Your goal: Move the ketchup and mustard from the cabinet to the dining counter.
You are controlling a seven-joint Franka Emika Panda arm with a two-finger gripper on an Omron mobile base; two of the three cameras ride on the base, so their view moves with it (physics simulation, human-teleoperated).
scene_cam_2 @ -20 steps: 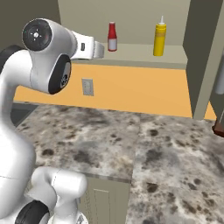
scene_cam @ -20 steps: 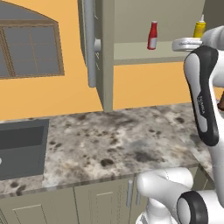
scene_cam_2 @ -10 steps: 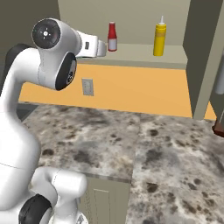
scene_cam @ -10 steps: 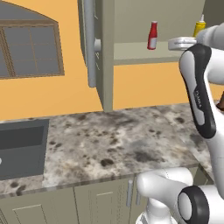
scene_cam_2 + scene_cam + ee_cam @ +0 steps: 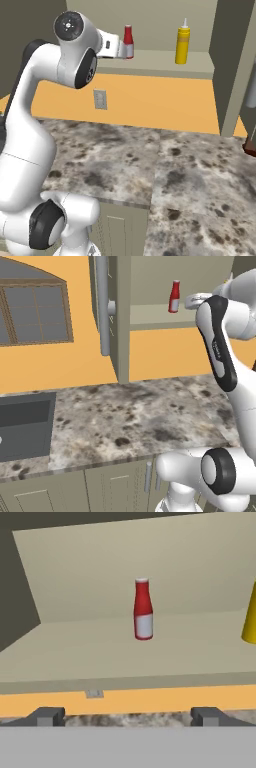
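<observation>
The ketchup (image 5: 143, 609), a red bottle with a white cap, stands upright on the shelf of the open cabinet (image 5: 100, 652). My gripper (image 5: 127, 717) is open in front of the shelf edge, short of the bottle and aimed at it, with nothing between its fingers. In the base views the gripper (image 5: 190, 303) (image 5: 124, 50) hangs level with the shelf, just before the ketchup (image 5: 174, 297) (image 5: 128, 35). To the ketchup's right on the same shelf stands the yellow mustard (image 5: 183, 46) (image 5: 250, 614). The dining counter is out of view.
The cabinet's open door (image 5: 117, 331) with its long bar handle (image 5: 102, 306) juts out left of the shelf. Below lies a granite counter (image 5: 135, 416) with a sink (image 5: 25, 426). A wall outlet (image 5: 100, 99) and a dark item (image 5: 250, 147) sit nearby.
The arm has lifted and carried the open gripper closer to the ketchup on the shelf. The bottles have not moved.
</observation>
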